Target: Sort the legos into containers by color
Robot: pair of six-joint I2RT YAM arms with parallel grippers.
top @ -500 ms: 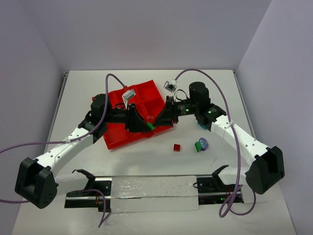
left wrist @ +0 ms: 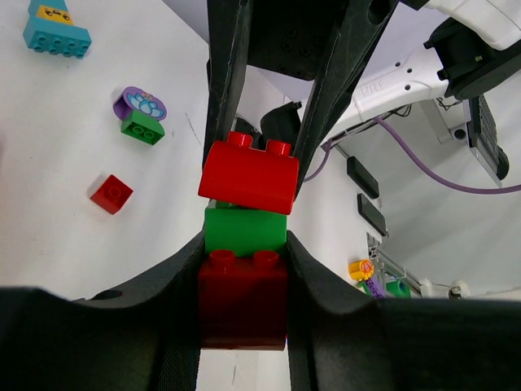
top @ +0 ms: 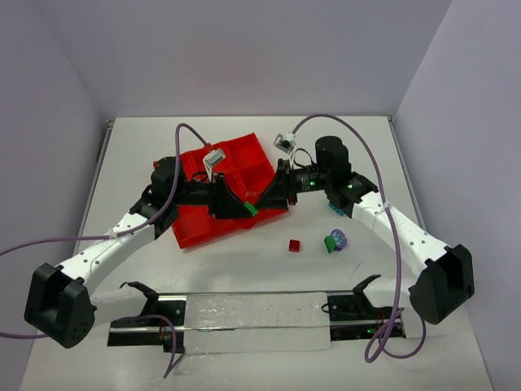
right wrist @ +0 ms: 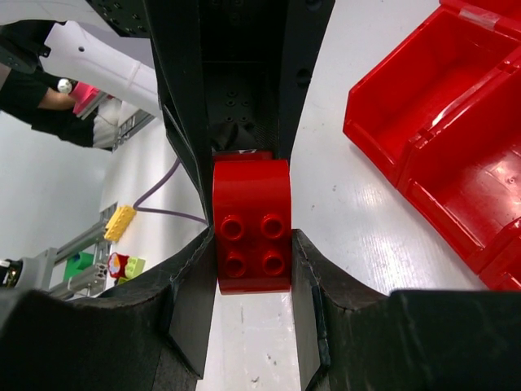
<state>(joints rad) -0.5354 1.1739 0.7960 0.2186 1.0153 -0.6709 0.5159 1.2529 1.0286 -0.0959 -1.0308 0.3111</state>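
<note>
A green brick (left wrist: 244, 230) is seen at the centre of the left wrist view, stacked between a dark red brick (left wrist: 242, 297) below and a bright red brick (left wrist: 248, 175) tilted on top. The dark red brick is pinched by the left fingers (left wrist: 187, 277) at the bottom of the frame. The bright red brick is pinched by the right fingers (left wrist: 313, 138) reaching down from the top.

In the right wrist view only the four-stud face of the bright red brick is shown, clamped at the centre. The green brick is hidden there.

In the top view only a sliver of green is shown at the centre. There the stack is held in the air above the lower right part of the red tray (top: 203, 228).

Right of centre on the desk (top: 244, 147) lie a loose red brick (top: 295, 244), a green and purple piece (top: 334, 241) and a light blue brick (top: 332, 209). The light blue brick is half hidden by the right arm (top: 383, 216); its yellow top is shown only in the left wrist view.
</note>
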